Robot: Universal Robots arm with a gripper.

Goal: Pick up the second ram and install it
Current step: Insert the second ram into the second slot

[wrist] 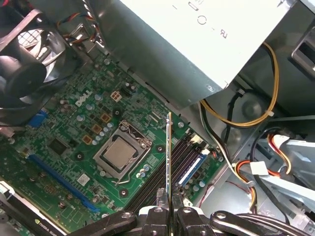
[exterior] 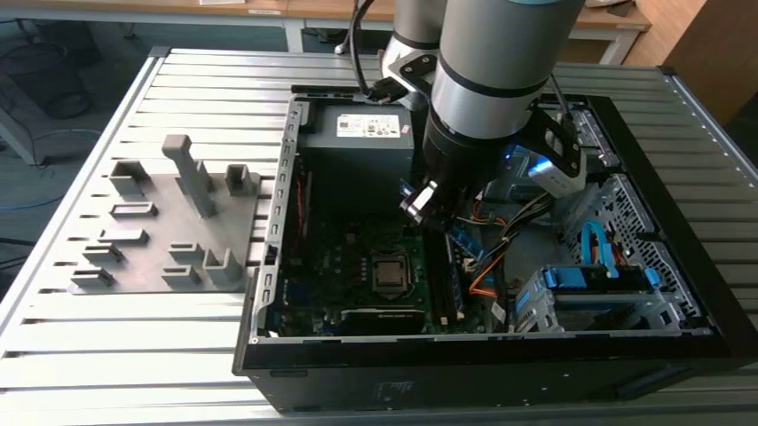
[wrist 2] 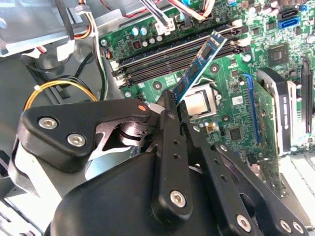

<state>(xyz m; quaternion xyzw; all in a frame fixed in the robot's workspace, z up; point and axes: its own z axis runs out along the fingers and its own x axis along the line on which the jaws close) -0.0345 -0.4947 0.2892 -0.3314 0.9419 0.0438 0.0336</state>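
Note:
My gripper [exterior: 424, 206] hangs inside the open computer case [exterior: 266, 266], above the motherboard [exterior: 343, 266]. It is shut on the second ram [wrist 2: 199, 66], a thin stick with a bluish face that juts out from between the fingers. In the first wrist view the second ram [wrist: 169, 152] appears edge-on, rising from the gripper [wrist: 168, 196] and clear of the board. It hovers tilted over the dark memory slots [wrist 2: 172, 56] beside the processor socket [wrist: 120, 155]. A blue-topped stick [wrist: 193, 168] lies in one slot.
A grey holder tray [exterior: 166, 231] with upright blocks sits on the slatted table at the exterior view's left. The power supply [exterior: 355, 133], a fan [wrist: 24, 64], cable bundles [wrist: 246, 118], a graphics card [wrist 2: 280, 108] and blue drive brackets [exterior: 592, 275] crowd the case.

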